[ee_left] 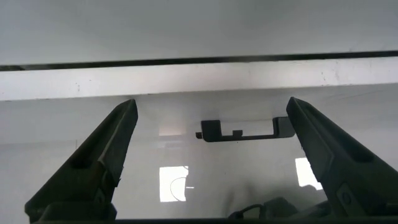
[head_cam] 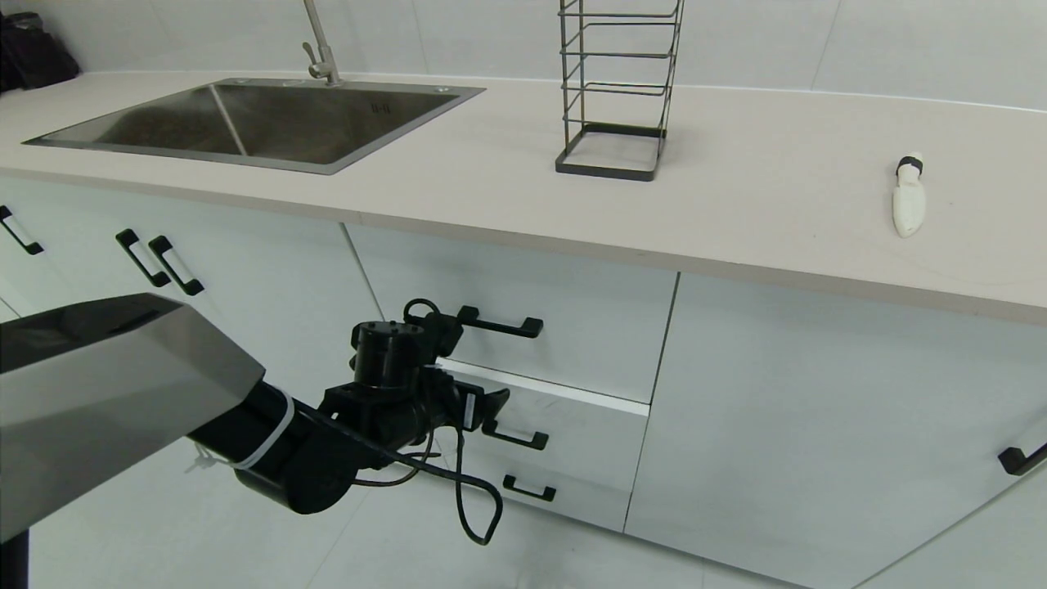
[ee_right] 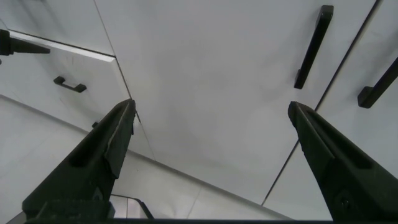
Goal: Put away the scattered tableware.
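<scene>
Left claw, jaws apart, faces a drawer handle below the counter. The white utensil lies far right on the counter, well apart from it. Right claw, also apart, hangs before cabinet doors. A mis-aimed close could slip off the slim handle.

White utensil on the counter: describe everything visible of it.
The white utensil lies flat on the pale counter, on the robot's right, well apart from the wire rack. It looks smooth and glossy, like plastic or ceramic. Its near part is broad and ends in a rounded tip; its narrow far end carries a black band. It points roughly front to back. Only the counter touches it. Its exact type cannot be told.
</scene>
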Controlling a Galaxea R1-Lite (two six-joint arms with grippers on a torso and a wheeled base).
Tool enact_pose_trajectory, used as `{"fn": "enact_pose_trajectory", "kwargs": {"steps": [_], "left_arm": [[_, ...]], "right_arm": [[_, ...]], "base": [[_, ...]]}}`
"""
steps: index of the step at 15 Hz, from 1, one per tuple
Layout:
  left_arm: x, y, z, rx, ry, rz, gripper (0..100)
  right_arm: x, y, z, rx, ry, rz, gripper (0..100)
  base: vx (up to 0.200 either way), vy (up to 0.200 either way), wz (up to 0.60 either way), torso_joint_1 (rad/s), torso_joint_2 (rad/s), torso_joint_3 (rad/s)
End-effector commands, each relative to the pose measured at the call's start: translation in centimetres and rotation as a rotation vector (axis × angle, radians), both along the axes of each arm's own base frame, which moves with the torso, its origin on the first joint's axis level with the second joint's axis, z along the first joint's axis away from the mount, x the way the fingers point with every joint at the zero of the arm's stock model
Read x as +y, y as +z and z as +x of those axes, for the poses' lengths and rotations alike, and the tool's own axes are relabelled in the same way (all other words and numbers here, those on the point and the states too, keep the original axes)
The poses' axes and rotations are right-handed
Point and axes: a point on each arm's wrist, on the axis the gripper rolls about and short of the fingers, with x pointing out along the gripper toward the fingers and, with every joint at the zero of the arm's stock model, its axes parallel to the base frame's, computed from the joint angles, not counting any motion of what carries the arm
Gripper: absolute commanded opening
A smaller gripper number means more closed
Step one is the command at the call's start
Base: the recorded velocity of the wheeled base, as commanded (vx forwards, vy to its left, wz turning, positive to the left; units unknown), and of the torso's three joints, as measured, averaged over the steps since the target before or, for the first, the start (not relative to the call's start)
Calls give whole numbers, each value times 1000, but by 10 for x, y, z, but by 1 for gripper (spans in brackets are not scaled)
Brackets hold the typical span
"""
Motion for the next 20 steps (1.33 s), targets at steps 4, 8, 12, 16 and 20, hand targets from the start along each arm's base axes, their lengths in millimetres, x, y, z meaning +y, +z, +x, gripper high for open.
{"fn": "enact_pose_trajectory", "kwargs": {"steps": [4,8,12,16,20], "left_arm": [[1,7,8,-35,10,-9,100],[2,9,7,-35,10,-9,100],[12,31,-37,-38,-18,-9,100],[43,74,-114,-231,-69,-113,100],[89,107,-218,-464,-91,-215,100]], "right_arm": [[0,0,0,1,0,0,100],[0,0,0,1,0,0,100],[0,0,0,1,0,0,100],[0,0,0,2,4,-7,100],[-1,0,0,2,-42,1,100]], "base": [[0,0,0,0,0,0],[0,0,0,0,0,0],[0,0,0,0,0,0],[0,0,0,0,0,0],[0,0,0,0,0,0]]}}
